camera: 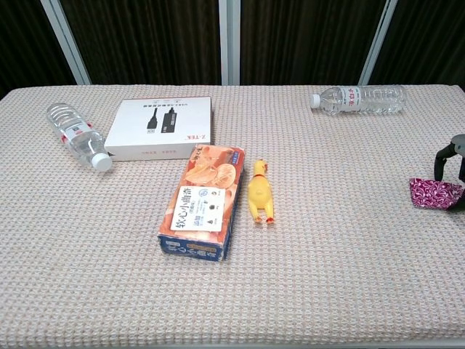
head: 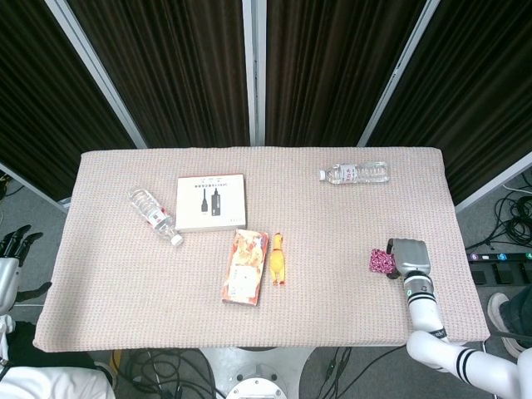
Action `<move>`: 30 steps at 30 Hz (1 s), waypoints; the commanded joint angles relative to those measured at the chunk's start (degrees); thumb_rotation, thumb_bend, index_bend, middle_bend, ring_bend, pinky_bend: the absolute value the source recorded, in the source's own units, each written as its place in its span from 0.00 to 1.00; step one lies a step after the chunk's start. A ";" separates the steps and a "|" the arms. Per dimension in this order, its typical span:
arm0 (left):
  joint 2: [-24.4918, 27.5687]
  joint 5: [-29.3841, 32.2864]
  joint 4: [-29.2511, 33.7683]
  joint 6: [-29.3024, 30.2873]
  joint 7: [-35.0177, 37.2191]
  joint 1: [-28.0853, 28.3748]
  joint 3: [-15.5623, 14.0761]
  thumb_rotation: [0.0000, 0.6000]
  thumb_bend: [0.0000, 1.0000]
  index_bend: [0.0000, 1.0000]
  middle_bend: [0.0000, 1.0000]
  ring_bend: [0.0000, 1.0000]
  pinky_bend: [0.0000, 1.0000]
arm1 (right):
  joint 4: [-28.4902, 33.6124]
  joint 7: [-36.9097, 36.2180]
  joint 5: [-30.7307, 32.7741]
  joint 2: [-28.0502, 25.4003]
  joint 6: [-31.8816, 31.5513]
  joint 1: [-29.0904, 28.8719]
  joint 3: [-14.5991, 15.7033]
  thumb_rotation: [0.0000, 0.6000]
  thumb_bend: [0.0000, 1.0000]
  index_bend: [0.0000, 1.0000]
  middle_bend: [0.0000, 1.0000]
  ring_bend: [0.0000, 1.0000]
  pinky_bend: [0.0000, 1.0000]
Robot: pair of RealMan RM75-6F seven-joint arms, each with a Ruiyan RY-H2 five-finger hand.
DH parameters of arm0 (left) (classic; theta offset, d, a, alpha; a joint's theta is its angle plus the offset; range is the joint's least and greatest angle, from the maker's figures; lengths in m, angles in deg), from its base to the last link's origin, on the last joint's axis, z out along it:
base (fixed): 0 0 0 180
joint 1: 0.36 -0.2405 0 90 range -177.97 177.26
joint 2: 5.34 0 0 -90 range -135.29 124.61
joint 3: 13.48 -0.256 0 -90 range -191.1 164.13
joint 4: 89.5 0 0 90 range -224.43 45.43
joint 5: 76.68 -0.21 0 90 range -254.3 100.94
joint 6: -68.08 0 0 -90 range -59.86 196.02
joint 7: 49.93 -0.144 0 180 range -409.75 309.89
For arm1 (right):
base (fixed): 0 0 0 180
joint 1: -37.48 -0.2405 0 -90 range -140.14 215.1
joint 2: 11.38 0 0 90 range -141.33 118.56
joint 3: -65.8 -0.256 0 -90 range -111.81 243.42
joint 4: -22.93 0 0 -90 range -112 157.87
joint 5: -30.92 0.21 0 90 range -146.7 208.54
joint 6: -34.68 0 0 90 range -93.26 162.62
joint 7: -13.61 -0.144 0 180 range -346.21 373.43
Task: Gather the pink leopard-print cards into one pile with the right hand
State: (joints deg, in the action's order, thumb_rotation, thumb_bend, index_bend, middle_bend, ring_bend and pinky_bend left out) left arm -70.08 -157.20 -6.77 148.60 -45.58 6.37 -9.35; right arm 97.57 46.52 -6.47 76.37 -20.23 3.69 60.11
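Note:
The pink leopard-print cards lie as one small bunch on the table near its right edge, also seen in the chest view as cards. My right hand sits just right of them, its grey back hiding the fingers from above. In the chest view dark curved fingers arch down at the cards' far edge, and the frame border cuts off the remainder of the hand. Whether it grips the cards does not show. My left hand hangs off the table's left side, fingers apart, holding nothing.
On the woven table cover are a yellow rubber chicken, an orange snack box, a white flat box, a bottle at the left and another bottle at the back right.

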 commanded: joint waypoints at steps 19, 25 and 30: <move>-0.06 -0.13 -0.41 0.09 0.54 -0.05 0.06 1.00 0.00 0.22 0.19 0.13 0.30 | 0.18 1.56 3.42 0.44 -1.93 0.65 -1.71 1.00 0.00 0.46 1.00 1.00 1.00; 0.03 -0.06 -0.33 0.10 0.44 -0.08 0.08 1.00 0.00 0.22 0.19 0.13 0.30 | -0.20 1.61 3.69 0.97 -2.04 0.66 -2.15 1.00 0.00 0.46 1.00 1.00 1.00; 0.03 -0.02 -0.41 -0.03 0.53 -0.08 0.05 1.00 0.00 0.22 0.19 0.13 0.30 | -0.72 1.96 4.14 1.40 -1.65 0.47 -2.37 1.00 0.00 0.46 1.00 1.00 1.00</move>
State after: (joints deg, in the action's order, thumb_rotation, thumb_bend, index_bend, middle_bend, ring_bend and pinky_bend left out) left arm -70.05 -157.22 -7.18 148.57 -45.05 6.29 -9.30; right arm 96.85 48.46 -2.34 77.77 -21.89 4.17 57.75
